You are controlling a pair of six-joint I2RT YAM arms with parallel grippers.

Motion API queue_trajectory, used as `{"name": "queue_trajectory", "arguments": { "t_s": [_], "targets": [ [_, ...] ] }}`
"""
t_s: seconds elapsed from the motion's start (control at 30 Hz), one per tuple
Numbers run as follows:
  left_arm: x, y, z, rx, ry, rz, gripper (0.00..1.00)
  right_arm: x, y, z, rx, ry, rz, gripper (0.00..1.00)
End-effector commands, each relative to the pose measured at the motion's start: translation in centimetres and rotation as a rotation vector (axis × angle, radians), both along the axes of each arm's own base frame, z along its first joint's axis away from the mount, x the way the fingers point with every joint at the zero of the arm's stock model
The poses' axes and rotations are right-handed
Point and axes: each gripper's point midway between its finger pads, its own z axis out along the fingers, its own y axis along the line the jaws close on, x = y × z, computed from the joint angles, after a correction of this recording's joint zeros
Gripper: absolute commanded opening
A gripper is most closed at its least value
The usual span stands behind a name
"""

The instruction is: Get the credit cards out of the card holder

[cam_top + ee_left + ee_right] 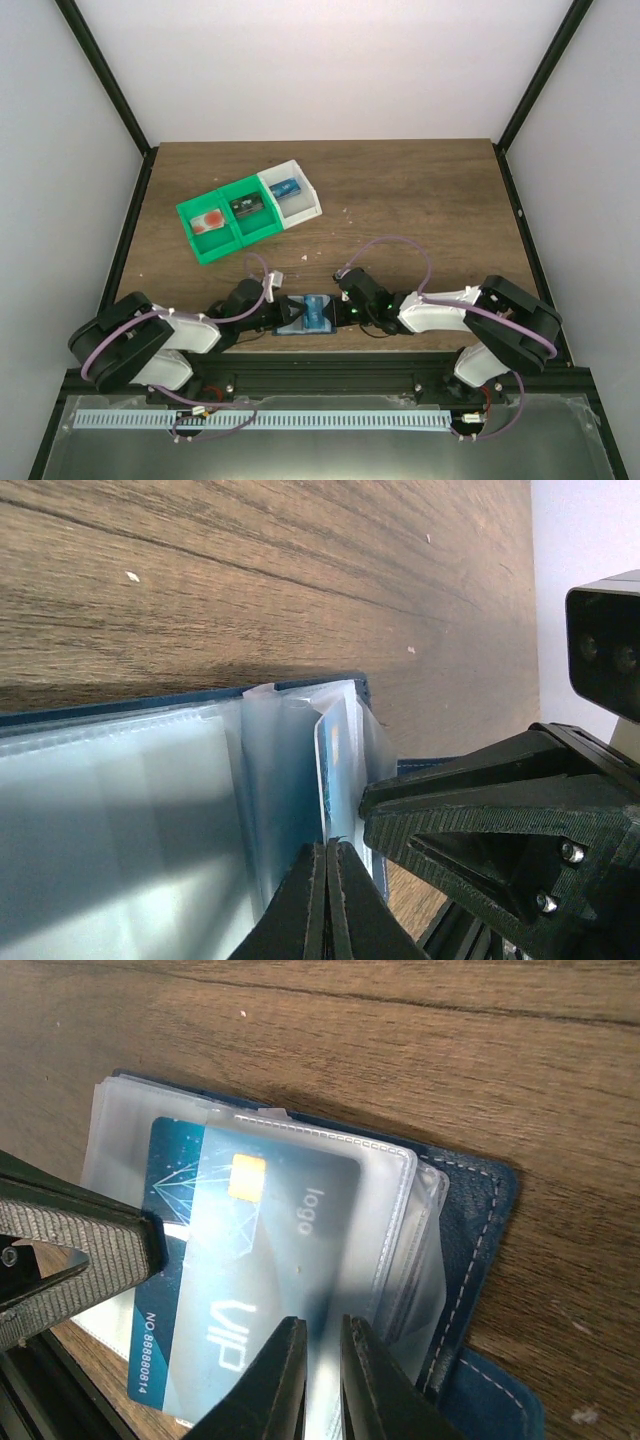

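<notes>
Blue card partly out of the card holder, at the table's near edge.
Left jaws are pinched shut on the card; right jaws, almost closed, grip the clear sleeve. If that thin hold slips, the whole holder could drag along with the card.

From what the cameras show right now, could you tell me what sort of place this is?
Probably a robot test cell in a lab: a wooden table boxed in by plain white panels on a black frame, with the left arm and right arm bolted at its near edge, plus sorting trays.
</notes>
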Motion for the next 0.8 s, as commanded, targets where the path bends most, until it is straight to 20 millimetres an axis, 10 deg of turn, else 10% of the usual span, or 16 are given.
{"name": "queue_trajectory", "arguments": {
  "t_s": [0.0, 0.77],
  "targets": [
    [-0.1, 0.9, -0.5, 0.046, -0.015, 0.019, 0.00, -0.8, -1.7, -2.4, -0.093, 0.060, -0.015, 0.12],
    [0.9, 6.7, 1.6, 0.075, -0.107, 0.283, 0.00, -1.0, -0.8, -0.5, -0.030, 0.056, 0.020, 0.13]
  ]
}}
